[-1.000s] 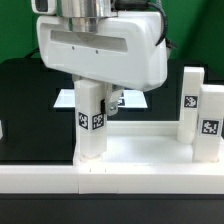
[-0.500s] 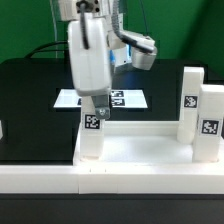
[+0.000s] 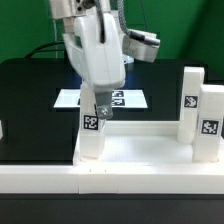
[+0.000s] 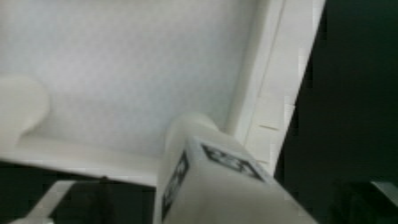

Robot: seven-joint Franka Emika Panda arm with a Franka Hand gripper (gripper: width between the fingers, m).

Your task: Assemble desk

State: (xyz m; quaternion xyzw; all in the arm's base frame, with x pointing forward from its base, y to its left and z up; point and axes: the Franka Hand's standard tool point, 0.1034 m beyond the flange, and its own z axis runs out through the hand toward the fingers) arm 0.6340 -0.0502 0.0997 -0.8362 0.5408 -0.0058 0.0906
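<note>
Gripper (image 3: 99,107): at the top of a leg, its tips at the leg's upper end. The exterior view shows one dark fingertip (image 3: 104,108) against the leg's top on the exterior view's right side; the other is hidden behind the gripper body. The jaws are opening, not clamping the leg.

Leg (image 3: 92,133): white block, directly beneath the gripper, upright in the tabletop's corner on the exterior view's left. Black-and-white marker on its face, just under the fingertips. In the wrist view the same leg (image 4: 217,165) appears close up and blurred, marker partly visible.

Tabletop (image 3: 140,148): white tray with raised rim, below the gripper and spreading away from it toward the exterior view's right. Its flat inner surface and rim (image 4: 267,90) fill most of the wrist view.

Second leg (image 3: 190,103) and third leg (image 3: 209,122): upright at the tabletop's far side from the gripper, on the exterior view's right, just beside each other, each marked.

Marker board (image 3: 125,98): flat on the black table (image 3: 30,95), behind the gripper.

Rail (image 3: 60,178): long, white, in front of the tabletop, below the gripper.
</note>
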